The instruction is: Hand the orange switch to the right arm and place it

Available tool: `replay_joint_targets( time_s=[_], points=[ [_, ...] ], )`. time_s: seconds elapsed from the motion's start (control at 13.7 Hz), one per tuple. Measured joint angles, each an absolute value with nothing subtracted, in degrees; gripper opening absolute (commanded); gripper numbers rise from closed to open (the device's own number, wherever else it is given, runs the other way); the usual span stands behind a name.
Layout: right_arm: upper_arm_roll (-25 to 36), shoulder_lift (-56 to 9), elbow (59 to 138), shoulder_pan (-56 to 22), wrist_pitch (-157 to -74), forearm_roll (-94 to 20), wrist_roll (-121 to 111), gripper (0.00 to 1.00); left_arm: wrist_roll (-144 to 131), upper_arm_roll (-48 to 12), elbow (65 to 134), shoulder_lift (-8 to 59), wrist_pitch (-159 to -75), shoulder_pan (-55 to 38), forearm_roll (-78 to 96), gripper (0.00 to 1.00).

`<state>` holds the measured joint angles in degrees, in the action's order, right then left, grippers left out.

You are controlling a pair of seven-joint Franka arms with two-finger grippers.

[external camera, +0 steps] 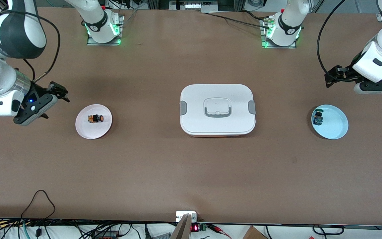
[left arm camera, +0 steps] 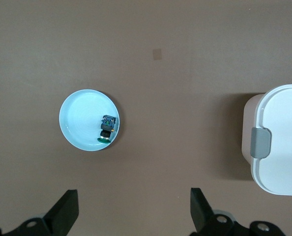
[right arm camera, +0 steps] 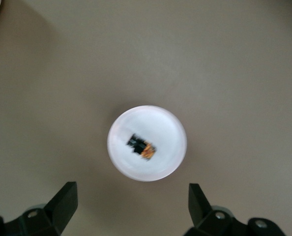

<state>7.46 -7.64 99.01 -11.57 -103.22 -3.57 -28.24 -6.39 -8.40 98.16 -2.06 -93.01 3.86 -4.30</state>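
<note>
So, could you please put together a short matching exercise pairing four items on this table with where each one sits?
Items:
1. orange switch
2. green-capped switch
3. white lidded box
4. right gripper

Places:
A. in the light blue dish
B. mid-table, between the two dishes
C. in the air beside the pink dish, open and empty
D. lying in the pink dish

Pairs: 1-D, 2-A, 3-B, 4-C

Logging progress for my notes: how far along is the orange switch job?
Done, it seems: the orange switch lies in the pink plate at the right arm's end. In hand: nothing; the right gripper is open beside that plate, and the left gripper is open, empty, near the blue plate. Left: apparently nothing.
</note>
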Motion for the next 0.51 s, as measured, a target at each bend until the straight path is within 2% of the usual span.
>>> replay_joint_targets(
  time_s=[0.22, 0.51],
  points=[
    [7.24, -6.39, 99.00, -12.72, -99.24, -3.57, -11.16, 1.00, -6.39, -8.40, 98.16, -2.06, -92.28, 3.86, -4.30, 1.00],
    [7.97, -3.16, 97.42, -12.14, -96.77, -0.63, -7.74, 1.00, -6.39, -8.41, 97.82, -2.06, -92.25, 3.83, -4.30, 1.00]
  ],
)
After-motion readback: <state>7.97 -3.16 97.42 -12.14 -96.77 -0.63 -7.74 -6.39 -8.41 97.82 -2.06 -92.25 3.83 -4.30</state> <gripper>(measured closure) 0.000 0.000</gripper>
